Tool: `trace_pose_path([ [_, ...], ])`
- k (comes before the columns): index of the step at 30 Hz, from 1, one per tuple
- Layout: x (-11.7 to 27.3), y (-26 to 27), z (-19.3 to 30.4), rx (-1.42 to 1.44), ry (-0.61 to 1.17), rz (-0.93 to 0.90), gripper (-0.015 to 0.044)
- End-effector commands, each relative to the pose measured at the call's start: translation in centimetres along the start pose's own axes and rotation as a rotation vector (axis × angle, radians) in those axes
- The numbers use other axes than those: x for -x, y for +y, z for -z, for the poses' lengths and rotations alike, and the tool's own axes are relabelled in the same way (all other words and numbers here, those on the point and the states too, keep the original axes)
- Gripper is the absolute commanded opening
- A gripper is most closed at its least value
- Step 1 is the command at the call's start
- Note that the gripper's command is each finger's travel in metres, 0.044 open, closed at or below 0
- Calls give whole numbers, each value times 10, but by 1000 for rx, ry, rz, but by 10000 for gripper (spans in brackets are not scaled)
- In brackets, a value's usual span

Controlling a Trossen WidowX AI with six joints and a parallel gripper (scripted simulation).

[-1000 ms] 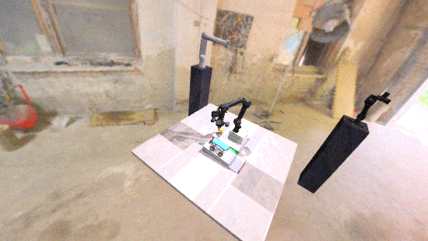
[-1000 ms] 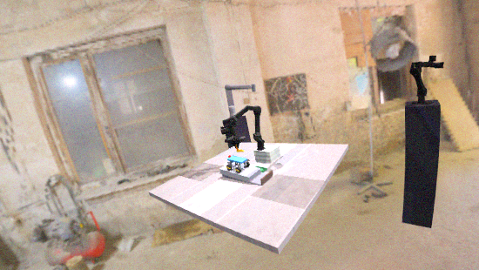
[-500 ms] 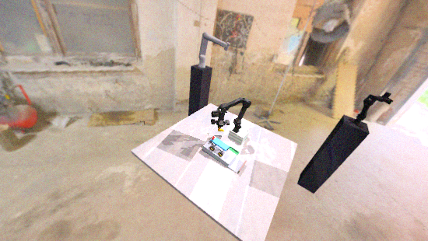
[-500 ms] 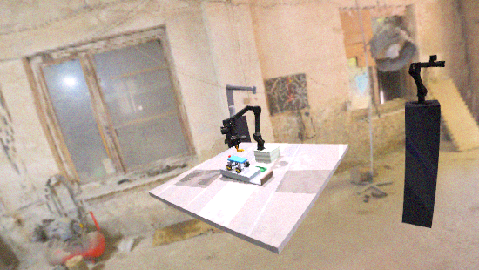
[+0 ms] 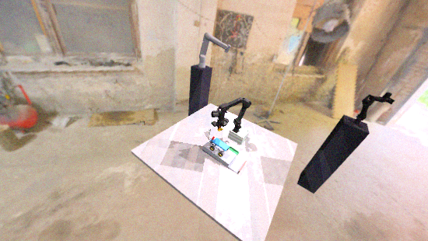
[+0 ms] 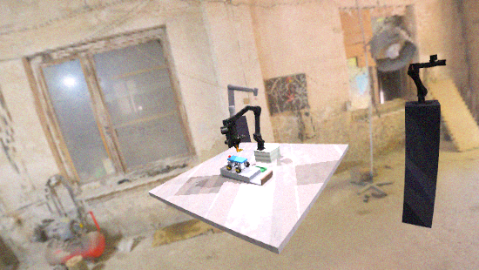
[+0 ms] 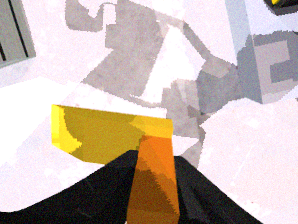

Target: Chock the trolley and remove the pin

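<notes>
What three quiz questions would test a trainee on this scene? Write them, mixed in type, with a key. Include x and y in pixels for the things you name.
1. True or false: the gripper (image 5: pixel 219 128) (image 6: pixel 238 148) (image 7: pixel 154 163) is shut on the orange handle of the chock (image 5: pixel 220 129) (image 6: pixel 239 150) (image 7: pixel 105 132).
2. Multiple choice: what colour is the top of the trolley (image 5: pixel 220 144) (image 6: pixel 238 159)?
A) red
B) blue
C) green
3. Fill in the missing word: the trolley stands on the ____, with the stop pin's red head (image 5: pixel 212 138) (image 6: pixel 229 157) at its uphill end.

Key: 1. true; 2. B; 3. ramp
</notes>
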State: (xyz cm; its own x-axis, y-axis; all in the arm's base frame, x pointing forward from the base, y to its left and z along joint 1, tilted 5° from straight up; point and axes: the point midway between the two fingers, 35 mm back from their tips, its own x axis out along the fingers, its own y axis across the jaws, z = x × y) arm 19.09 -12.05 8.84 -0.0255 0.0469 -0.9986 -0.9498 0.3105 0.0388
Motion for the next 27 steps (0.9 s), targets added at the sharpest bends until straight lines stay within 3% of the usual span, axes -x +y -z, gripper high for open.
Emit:
trace_pose_path([
  [1,0,0,-1,152,-5,-3,0],
  [6,0,0,-1,297,-5,-3,0],
  [14,0,0,-1,304,-5,-3,0],
  [27,-3,3,-47,362,-10,-2,0],
])
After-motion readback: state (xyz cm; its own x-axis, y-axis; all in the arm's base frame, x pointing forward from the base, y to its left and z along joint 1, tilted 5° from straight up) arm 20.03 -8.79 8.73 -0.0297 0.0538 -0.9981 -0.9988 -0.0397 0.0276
